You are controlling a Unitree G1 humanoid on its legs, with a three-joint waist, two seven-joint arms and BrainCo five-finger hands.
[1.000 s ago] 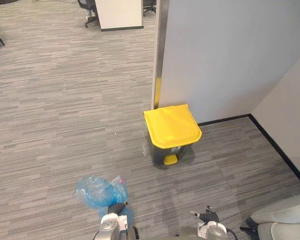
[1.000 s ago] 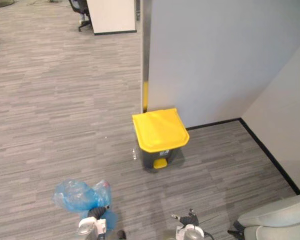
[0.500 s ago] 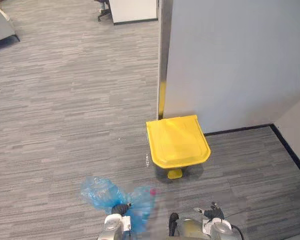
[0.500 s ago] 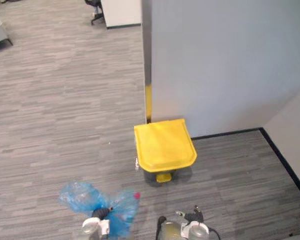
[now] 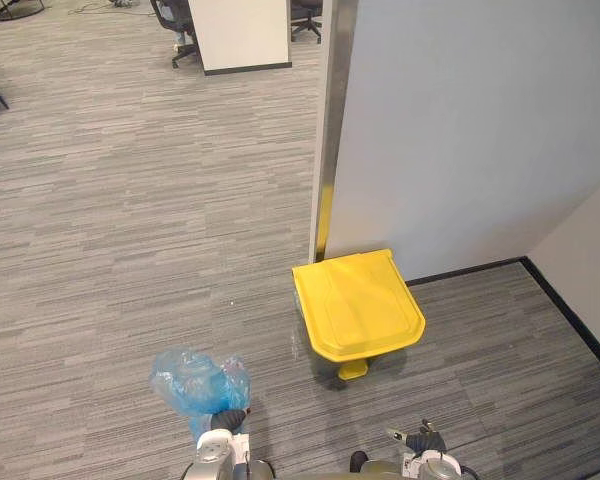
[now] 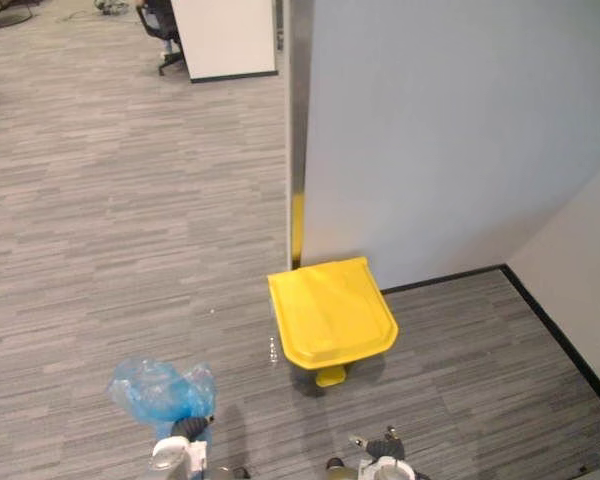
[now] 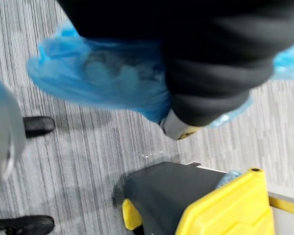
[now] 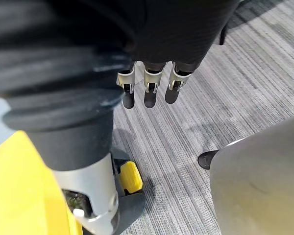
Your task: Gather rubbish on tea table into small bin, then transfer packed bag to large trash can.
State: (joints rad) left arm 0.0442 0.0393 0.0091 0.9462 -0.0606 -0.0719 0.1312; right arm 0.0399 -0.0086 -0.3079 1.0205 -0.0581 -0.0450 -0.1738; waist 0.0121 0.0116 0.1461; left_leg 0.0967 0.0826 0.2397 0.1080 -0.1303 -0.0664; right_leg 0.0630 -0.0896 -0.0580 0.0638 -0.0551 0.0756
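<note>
A crumpled blue rubbish bag point(image 5: 195, 382) hangs bunched over my left hand point(image 5: 218, 452) at the lower left, above the grey carpet. In the left wrist view the bag point(image 7: 100, 78) spreads past the dark cover, with the hand closed on it. The large trash can point(image 5: 358, 305) stands ahead and to the right against the partition. Its yellow lid point(image 6: 330, 312) is closed and a yellow pedal point(image 5: 352, 370) sticks out in front. My right hand point(image 5: 425, 460) hangs low at the bottom, holding nothing, its fingers point(image 8: 147, 93) relaxed and pointing at the floor.
A grey partition wall point(image 5: 460, 130) with a metal edge post point(image 5: 330, 120) stands behind the can. A white wall with black skirting point(image 5: 570, 310) closes the right side. Far back are a white cabinet point(image 5: 238, 35) and an office chair point(image 5: 175, 25). Open carpet lies to the left.
The whole view has shifted as the camera moved. The blue bag, spread out to the right half a second ago, now hangs bunched above my left hand.
</note>
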